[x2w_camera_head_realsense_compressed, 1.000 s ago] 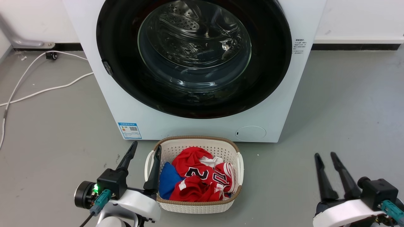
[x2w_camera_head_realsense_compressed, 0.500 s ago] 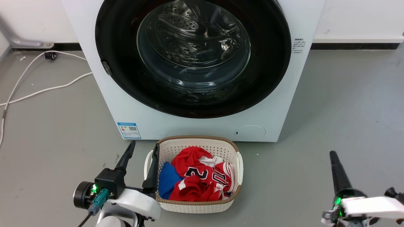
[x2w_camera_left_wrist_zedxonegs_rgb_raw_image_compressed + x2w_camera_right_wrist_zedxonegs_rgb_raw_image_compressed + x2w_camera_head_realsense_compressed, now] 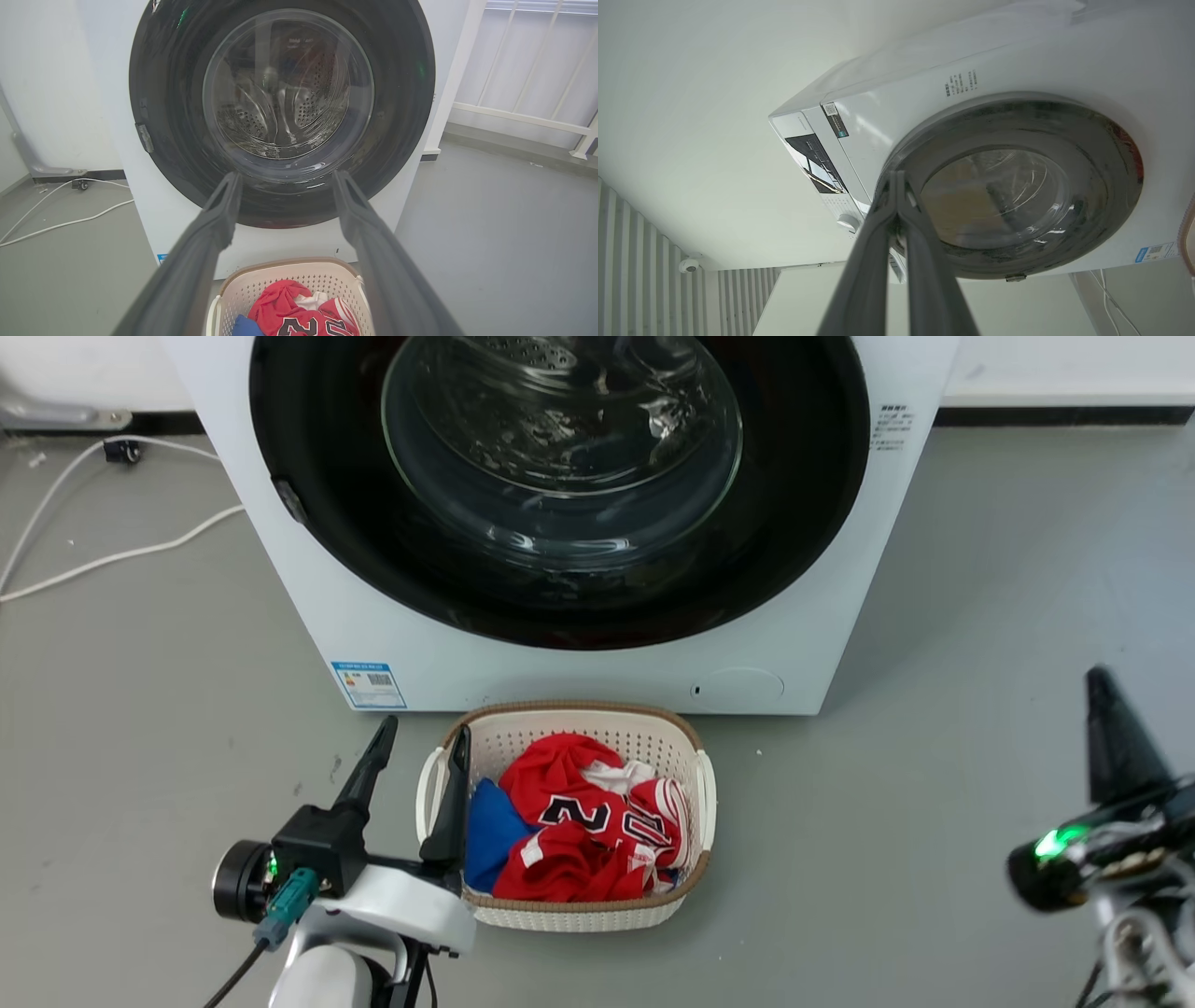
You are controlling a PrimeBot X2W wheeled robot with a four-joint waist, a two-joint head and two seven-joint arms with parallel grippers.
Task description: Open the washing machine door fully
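Observation:
The washing machine door (image 3: 560, 457) is a glossy black round disc with a bulging clear glass centre. It lies flat against the white machine front (image 3: 308, 607), with a small latch (image 3: 289, 500) on its left edge. The left wrist view looks straight at the door (image 3: 282, 107). My left gripper (image 3: 424, 728) stands open higher than the basket, well short of the door, with nothing between its fingers (image 3: 286, 176). My right gripper (image 3: 1097, 681) is raised at the far right, rolled on its side. Its fingers are shut, tips touching (image 3: 895, 176), and point toward the door's rim (image 3: 1008, 191).
A white woven basket (image 3: 569, 919) of red and blue clothes sits on the grey floor just in front of the machine. White cables (image 3: 121, 555) trail across the floor at the left. A white railing (image 3: 523, 119) stands to the machine's right.
The right gripper has rolled onto its side and shifted right; its two fingers now show as one. The head camera has moved, shifting the whole picture. The left gripper has held still.

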